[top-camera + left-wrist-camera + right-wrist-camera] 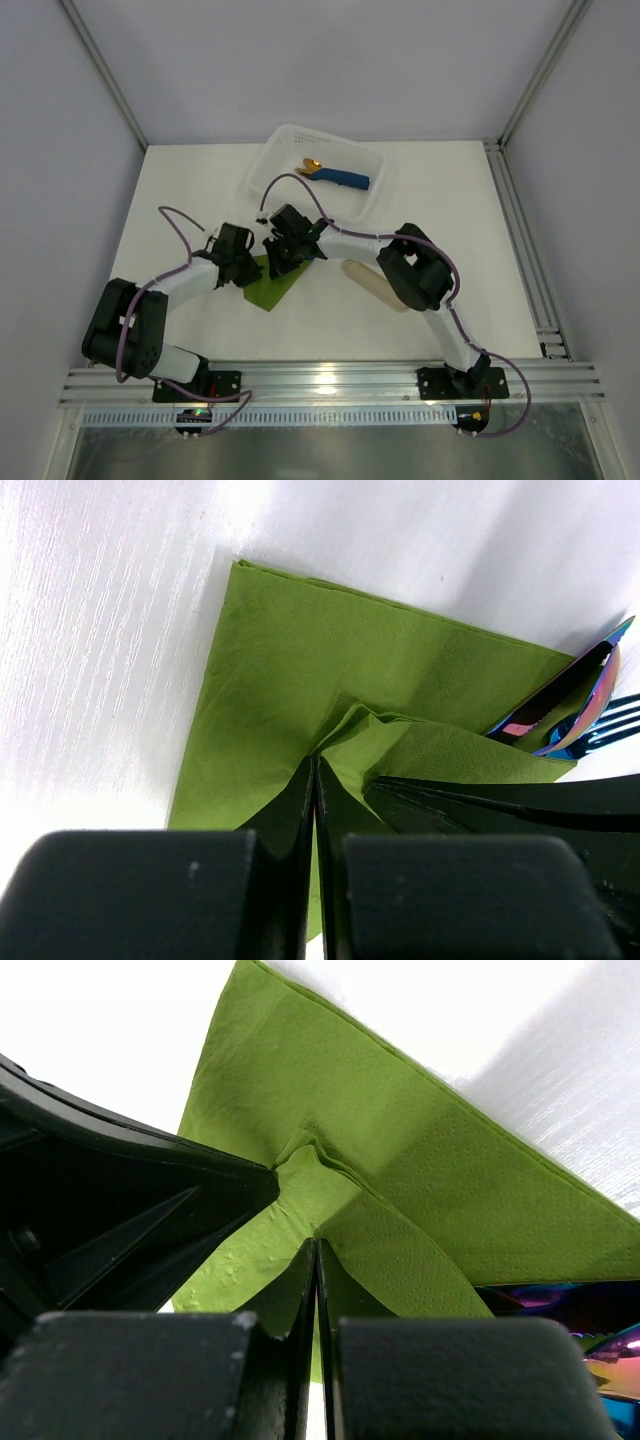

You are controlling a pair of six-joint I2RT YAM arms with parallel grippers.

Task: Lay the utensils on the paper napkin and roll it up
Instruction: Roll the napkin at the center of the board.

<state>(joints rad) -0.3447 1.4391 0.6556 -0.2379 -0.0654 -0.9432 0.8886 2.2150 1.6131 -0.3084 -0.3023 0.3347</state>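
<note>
The olive-green paper napkin (pixel 275 288) lies on the white table between both arms. My left gripper (pixel 256 268) is shut, its tips (pixel 315 762) pinching a raised fold of the paper napkin (pixel 300 670). Right beside it, my right gripper (pixel 280 258) is also shut, its tips (pixel 316 1243) pinching a fold of the paper napkin (pixel 400 1130). The two grippers almost touch. The rainbow-sheen utensils (pixel 585 705) poke out from under the napkin's far corner, fork tines showing. The utensils (pixel 610 1345) also show at the lower right of the right wrist view. From above they are hidden.
A clear plastic tray (pixel 275 150) stands at the back and holds a blue rolled napkin with gold cutlery (pixel 340 178). A beige rounded oblong piece (pixel 372 282) lies right of the napkin, by the right arm's elbow. Frame posts and a rail edge the table.
</note>
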